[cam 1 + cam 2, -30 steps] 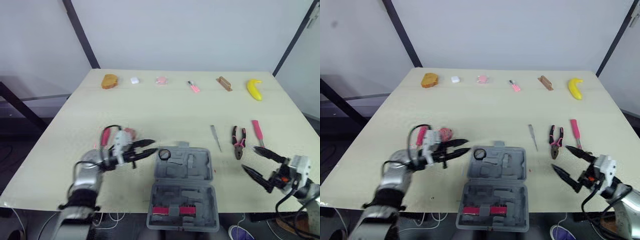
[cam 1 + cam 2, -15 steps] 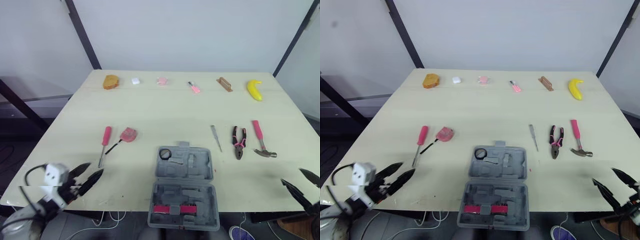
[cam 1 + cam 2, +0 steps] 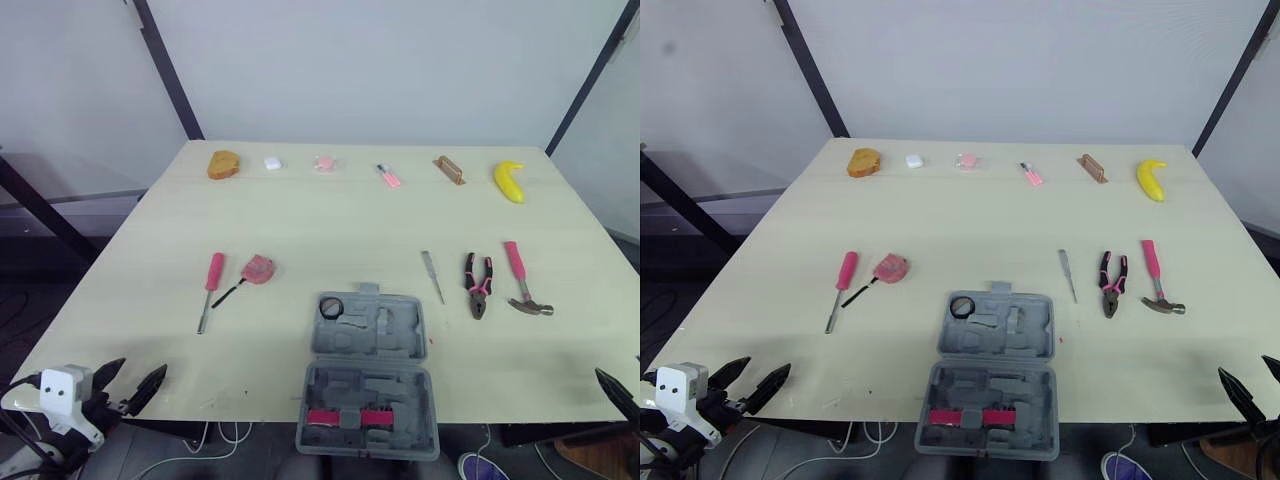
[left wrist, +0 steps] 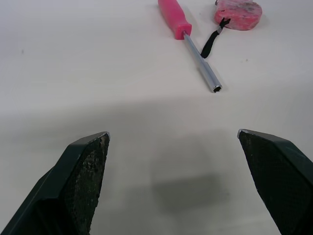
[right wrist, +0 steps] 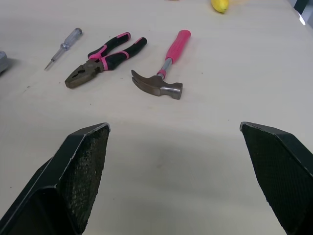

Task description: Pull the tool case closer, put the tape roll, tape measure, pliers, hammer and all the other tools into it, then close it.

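Tool case (image 3: 367,375) open at near edge, tape roll (image 3: 330,307) in. Tape measure (image 3: 258,268), pliers (image 3: 477,284), hammer (image 3: 520,280) unpacked. Left gripper (image 4: 173,133), right gripper (image 5: 174,126) spread wide, empty.

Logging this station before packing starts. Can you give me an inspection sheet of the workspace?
Surface: pale table.
Job's things: tool case open at the near edge, tape roll in its far left corner; pink screwdriver and tape measure to its left; small screwdriver, pliers, hammer to its right.
Clutter: banana, wooden block and small bits along the far edge.
Grippers: left gripper and right gripper open, holding nothing.
Cables: white cables below the near edge.
Surroundings: white wall, black poles.
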You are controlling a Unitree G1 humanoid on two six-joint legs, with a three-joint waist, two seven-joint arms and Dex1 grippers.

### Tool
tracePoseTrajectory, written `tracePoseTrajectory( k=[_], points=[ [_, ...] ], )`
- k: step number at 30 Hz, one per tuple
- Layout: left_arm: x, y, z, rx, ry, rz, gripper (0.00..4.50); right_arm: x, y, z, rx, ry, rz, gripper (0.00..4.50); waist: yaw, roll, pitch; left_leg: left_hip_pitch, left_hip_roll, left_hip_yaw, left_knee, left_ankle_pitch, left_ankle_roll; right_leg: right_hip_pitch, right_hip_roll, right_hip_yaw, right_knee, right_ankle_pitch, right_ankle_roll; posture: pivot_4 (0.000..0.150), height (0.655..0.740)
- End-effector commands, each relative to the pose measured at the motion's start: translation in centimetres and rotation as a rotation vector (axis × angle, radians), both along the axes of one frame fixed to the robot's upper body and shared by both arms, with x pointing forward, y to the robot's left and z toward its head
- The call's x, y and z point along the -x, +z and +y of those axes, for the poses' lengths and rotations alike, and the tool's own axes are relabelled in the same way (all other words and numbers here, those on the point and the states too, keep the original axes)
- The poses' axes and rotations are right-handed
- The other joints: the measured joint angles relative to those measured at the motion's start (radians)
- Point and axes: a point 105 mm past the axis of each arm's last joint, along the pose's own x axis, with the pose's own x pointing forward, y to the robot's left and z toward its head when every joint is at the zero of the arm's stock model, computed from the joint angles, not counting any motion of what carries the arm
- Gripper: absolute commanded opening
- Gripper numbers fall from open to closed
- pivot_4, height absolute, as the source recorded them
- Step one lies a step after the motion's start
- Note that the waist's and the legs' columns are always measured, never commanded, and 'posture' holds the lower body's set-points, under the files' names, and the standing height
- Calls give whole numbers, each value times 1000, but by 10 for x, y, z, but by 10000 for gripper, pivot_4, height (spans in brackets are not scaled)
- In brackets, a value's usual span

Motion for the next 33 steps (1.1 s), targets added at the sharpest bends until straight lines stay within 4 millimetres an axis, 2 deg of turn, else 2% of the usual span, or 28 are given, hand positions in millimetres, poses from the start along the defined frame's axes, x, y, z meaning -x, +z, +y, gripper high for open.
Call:
tracePoseTrajectory(
  k=[1,7,13,17,21,27,33],
  points=[
    [-23,22,-16,-49,-80,-77,44693,-13,20,13,56,90,-56,45000,3,0,0,0,0,0,0,0,0,0,0,0,0,0,0,1500,7400],
    [-62,34,-39,-71,-127,-110,44693,-26,37,65,14,359,-75,45000,2,1,0,0,0,0,0,0,0,0,0,0,0,2,4,1500,7400],
    [-102,44,-71,-91,-157,-104,44693,-39,65,110,19,564,-161,45000,1,0,0,-2,-1,-2,0,0,0,-1,0,-1,0,2,4,1500,7400],
    [-125,43,-89,-73,-174,-100,44693,-42,78,135,0,678,-189,45000,4,0,0,-2,-2,-3,0,0,0,-1,0,-2,0,3,4,1500,7400],
    [-141,36,-96,-51,-156,-70,44693,-43,85,156,2,781,-207,45000,4,0,0,-3,-4,-3,0,0,0,-1,1,-3,0,3,4,1500,7400],
    [-160,21,-104,-47,-141,9,44693,-49,92,174,-14,843,-230,45000,2,-1,1,-3,-4,-4,0,0,0,-1,2,-3,0,3,4,1500,7400],
    [-164,10,-96,-24,-60,75,44693,-50,84,171,20,845,-220,45000,4,-2,1,-4,-4,-4,1,0,0,-1,1,-4,0,3,4,1500,7400]
  ],
)
